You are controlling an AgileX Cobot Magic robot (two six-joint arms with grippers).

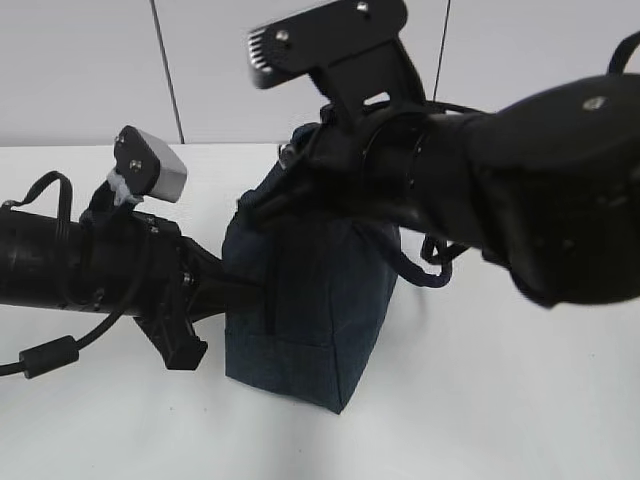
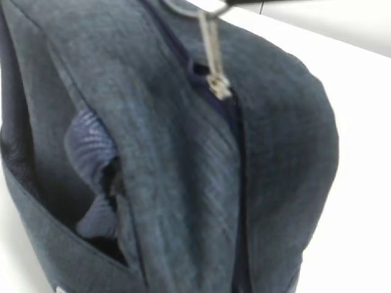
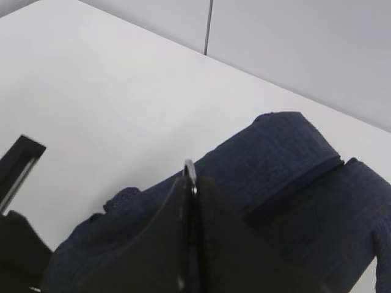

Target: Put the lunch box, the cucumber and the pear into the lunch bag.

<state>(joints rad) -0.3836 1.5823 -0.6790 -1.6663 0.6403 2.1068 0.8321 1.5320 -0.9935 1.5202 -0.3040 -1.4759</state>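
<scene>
The dark navy lunch bag (image 1: 300, 320) stands upright mid-table and fills the left wrist view (image 2: 153, 152); its zipper looks closed. My right gripper (image 3: 191, 183) is above the bag's top (image 1: 292, 160), shut on the metal ring pull (image 3: 190, 166). The pull tab (image 2: 211, 43) hangs taut over the slider. My left gripper (image 1: 235, 285) is pressed into the bag's left side. A fold of fabric runs into it and its fingers are hidden. The lunch box, cucumber and pear are out of view.
The white table (image 1: 480, 400) extends in front and to the right of the bag. A loop handle (image 1: 430, 272) hangs off the bag's right side, under the right arm. A grey wall stands behind the table.
</scene>
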